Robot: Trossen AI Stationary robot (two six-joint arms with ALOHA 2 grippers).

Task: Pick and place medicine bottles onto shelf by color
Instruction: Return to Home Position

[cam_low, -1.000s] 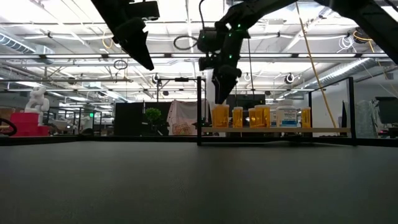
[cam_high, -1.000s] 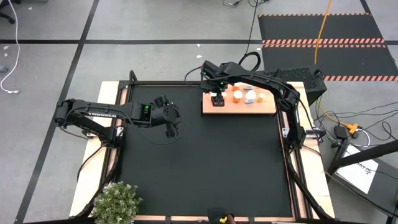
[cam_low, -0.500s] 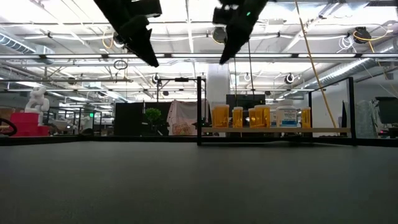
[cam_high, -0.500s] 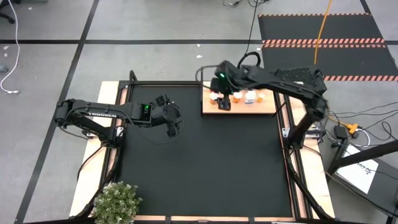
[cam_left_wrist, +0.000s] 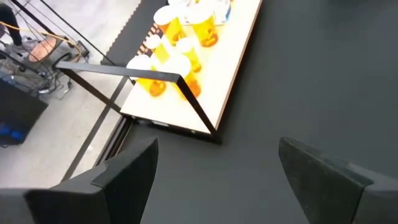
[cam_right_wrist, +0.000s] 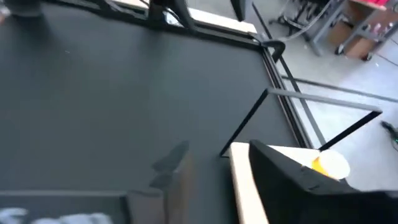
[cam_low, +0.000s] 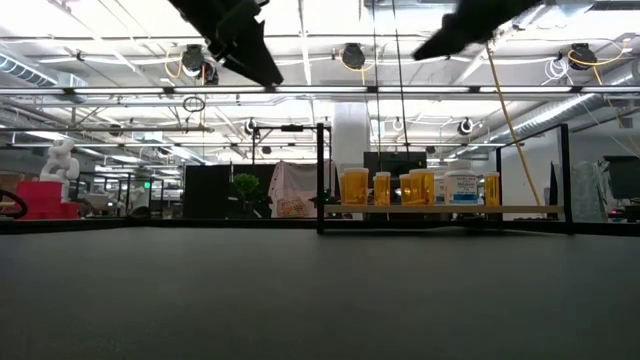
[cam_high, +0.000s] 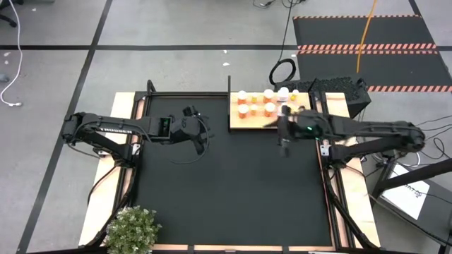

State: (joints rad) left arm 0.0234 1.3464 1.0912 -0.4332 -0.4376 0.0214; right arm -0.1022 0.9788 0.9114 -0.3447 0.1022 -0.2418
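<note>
Black mat (cam_high: 226, 183) is covering the worktop, and from where I'm standing no bottle is showing anywhere on it. Over its left part the left end effector (cam_high: 196, 138) is hanging in the air, its fingers (cam_left_wrist: 127, 171) spread wide with nothing between them. Moving right, the light-wood shelf (cam_high: 240, 124) is lying at the far edge of the mat, and the medicine bottles (cam_high: 256, 110) are all standing on it, upright, in two rough rows. Most are orange with white caps, and at least one pale one (cam_low: 460, 187) is sitting among them toward the right end. Farther right again, the right end effector (cam_high: 283, 140) is hovering just off the shelf's near edge over the mat, and its fingers look parted and empty. So the placing looks to me finished or very nearly so, with only the arms' parking left. What I cannot settle is the count, because the right arm is crossing the shelf's right end and covering some of it. Nor can I judge the colour grouping, since the level view is stacking the rows into one line. That view is also cutting both arms off at its top edge, and the right wrist view is smearing its own fingers.
</note>
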